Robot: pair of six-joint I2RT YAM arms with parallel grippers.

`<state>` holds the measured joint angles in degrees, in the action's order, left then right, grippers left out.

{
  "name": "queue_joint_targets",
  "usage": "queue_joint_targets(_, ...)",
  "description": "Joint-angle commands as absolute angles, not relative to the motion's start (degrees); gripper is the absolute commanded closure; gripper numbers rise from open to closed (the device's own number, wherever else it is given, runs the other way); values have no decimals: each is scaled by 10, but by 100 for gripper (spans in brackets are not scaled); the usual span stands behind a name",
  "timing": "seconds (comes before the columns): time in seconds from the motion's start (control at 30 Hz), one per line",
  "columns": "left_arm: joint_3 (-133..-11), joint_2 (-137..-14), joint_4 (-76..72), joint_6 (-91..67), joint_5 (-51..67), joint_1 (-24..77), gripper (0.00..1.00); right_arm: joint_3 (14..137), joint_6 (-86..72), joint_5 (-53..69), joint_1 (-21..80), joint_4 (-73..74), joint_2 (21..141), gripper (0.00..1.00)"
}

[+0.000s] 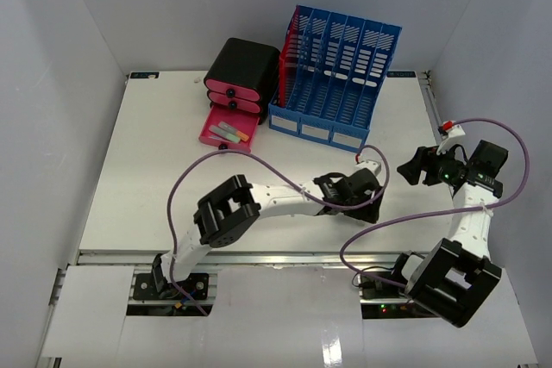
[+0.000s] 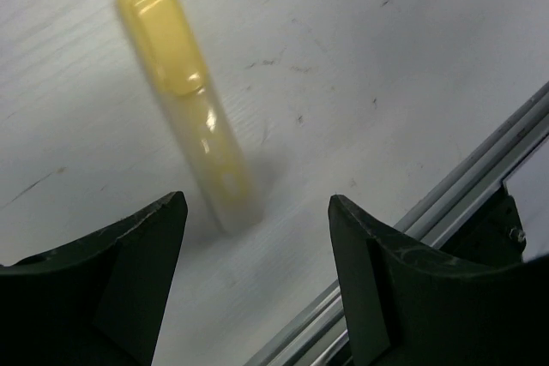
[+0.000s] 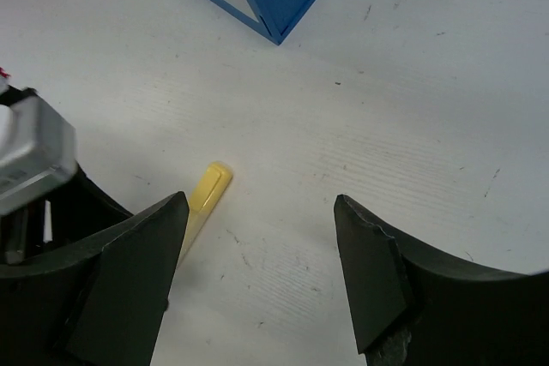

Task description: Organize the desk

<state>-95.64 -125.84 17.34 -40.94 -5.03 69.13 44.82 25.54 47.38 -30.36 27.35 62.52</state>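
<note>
Desk (image 1: 172, 152): blue file rack (image 1: 336, 75) at the far edge, black-and-pink drawer unit (image 1: 241, 75) left of it, bottom drawer (image 1: 226, 131) pulled out. My left gripper (image 2: 257, 205) sits low over the near-right area by the rail, jaws apart, gripping nothing. My right gripper (image 3: 257, 203) hangs further right, also spread and empty. Yellow highlighter (image 2: 193, 100) lies flat just ahead of the left jaws. Its long axis runs away from them, and its near end is just inside the gap, closer to the left finger. The left arm is clearly nearer; I judge a short advance is needed before closing.
</note>
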Motion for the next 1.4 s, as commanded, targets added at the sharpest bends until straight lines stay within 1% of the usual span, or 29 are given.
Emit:
queue_joint_targets(0.0, -1095, -1316, 275, -399, -118, 701, 22, 441, 256, 510, -315, 271, 589, 24)
queue_joint_targets(0.1, -1155, -1356, 322, -399, -144, 703, 23, 440, 257, 513, -317, 271, 582, 24)
queue_joint_targets(0.2, -1182, -1378, 357, -401, -170, 703, 33, 440, 256, 521, -320, 272, 580, 24)
queue_joint_targets(0.3, -1187, -1390, 378, -400, -190, 704, 36, 439, 256, 532, -325, 273, 576, 24)
queue_joint_targets(0.57, -1222, -1435, 444, -405, -226, 705, 36, 435, 251, 557, -341, 273, 564, 24)
queue_joint_targets(0.67, -1215, -1439, 467, -431, -235, 700, 35, 433, 251, 560, -344, 274, 563, 23)
queue_joint_targets(0.73, -1186, -1424, 465, -449, -232, 696, 35, 433, 252, 562, -345, 274, 563, 23)
queue_joint_targets(0.87, -1095, -1352, 400, -469, -212, 695, 35, 433, 252, 565, -345, 273, 562, 23)
queue_joint_targets(0.97, -1054, -1302, 372, -485, -195, 695, 34, 432, 252, 568, -345, 273, 562, 23)
queue_joint_targets(1.13, -1058, -1284, 362, -507, -183, 694, 30, 431, 253, 571, -346, 274, 558, 23)
queue_joint_targets(1.37, -1076, -1290, 362, -551, -176, 690, 28, 430, 254, 574, -347, 274, 556, 23)
